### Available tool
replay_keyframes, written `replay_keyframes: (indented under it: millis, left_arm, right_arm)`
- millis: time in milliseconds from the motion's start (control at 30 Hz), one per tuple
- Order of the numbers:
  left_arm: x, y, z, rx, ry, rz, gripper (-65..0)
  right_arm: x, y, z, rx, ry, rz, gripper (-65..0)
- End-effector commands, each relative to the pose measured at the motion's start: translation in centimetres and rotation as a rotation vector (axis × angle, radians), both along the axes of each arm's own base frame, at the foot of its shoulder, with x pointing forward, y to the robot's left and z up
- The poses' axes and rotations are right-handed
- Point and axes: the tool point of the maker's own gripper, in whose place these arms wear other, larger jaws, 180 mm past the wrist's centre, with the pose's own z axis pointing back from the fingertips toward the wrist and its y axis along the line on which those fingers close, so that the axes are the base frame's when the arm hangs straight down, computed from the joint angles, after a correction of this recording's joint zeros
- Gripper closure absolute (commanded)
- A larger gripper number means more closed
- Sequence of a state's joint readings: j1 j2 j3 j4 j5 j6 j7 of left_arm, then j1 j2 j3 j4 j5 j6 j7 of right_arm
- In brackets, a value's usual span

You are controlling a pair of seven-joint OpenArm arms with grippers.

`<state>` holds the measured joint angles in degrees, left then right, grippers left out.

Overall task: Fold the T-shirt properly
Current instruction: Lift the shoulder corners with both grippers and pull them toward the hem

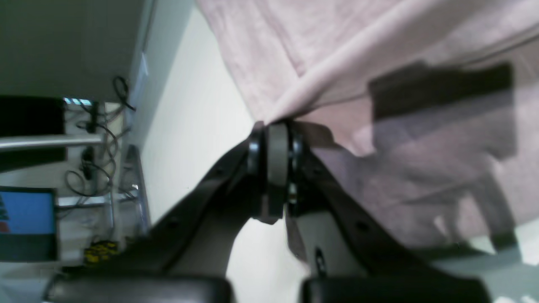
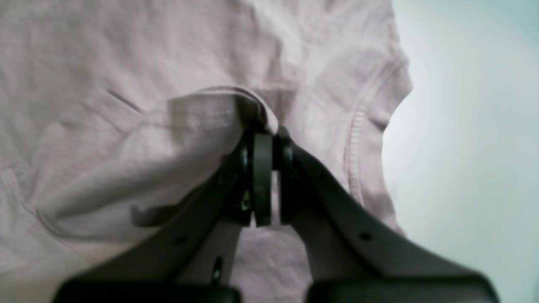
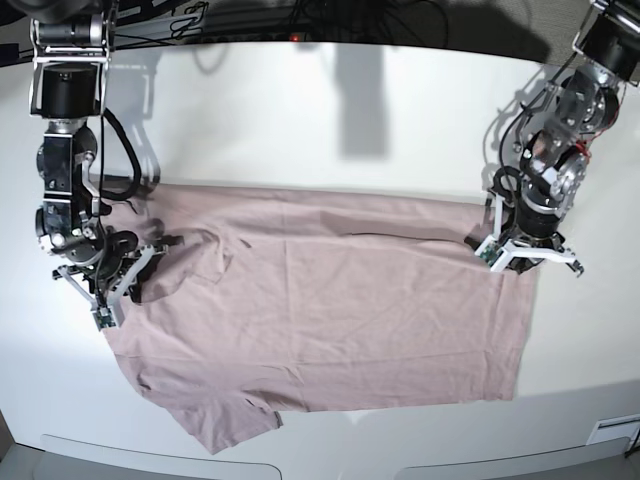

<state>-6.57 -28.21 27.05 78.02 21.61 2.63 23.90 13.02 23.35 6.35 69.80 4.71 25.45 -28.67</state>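
Observation:
The dusty-pink T-shirt lies spread across the white table, collar end toward the base view's left, one sleeve hanging near the front edge. My left gripper is at the shirt's far right corner. In the left wrist view it is shut on that corner of the T-shirt, pulling up a ridge of cloth. My right gripper is at the shirt's left end. The right wrist view shows it shut on a raised fold of the T-shirt with a stitched hem, beside the collar.
The white table stretches bare behind the shirt, and its front edge runs just below the hanging sleeve. Cables lie along the back. Off the table, the left wrist view shows a screen and wires.

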Motion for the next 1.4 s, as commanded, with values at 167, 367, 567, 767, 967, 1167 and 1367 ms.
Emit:
replay_keyframes:
  millis: [167,367,567,767,967,1167,1367]
  left_arm:
    - [2.2,-0.5,0.6,-0.025,-0.054,0.000,0.0]
    - [1.9,-0.1,-0.1,-0.019,-0.040,0.002,0.0]
    - [1.9,0.0,-0.3,-0.018,-0.039,-0.001,0.0]
    - [2.9,-1.1,1.0,-0.047,-0.100,-0.058,-22.5]
    - [5.1,-1.1,3.4,-0.052,-0.156,-0.054,-26.7]
    - [6.2,0.7,2.8,-0.083,-0.121,0.024,-26.6]
    - [5.3,3.6,3.6,-0.113,-0.150,0.266,-26.6]
  right_arm:
    - [1.6,0.9,2.4,0.011,-0.081,0.081,0.0]
    - [2.1,1.8,2.9,0.015,-0.122,0.125,0.0]
    - [2.4,2.4,3.4,0.028,-0.151,0.145,0.0]
    - [3.9,2.8,5.7,0.025,-0.270,0.170,-27.4]
    - [5.5,1.9,8.0,-0.003,-0.332,0.124,-30.3]
    - [5.2,1.7,7.2,0.018,-0.267,0.102,-30.2]
    - [3.4,4.0,5.6,0.122,-0.126,0.209,-30.2]
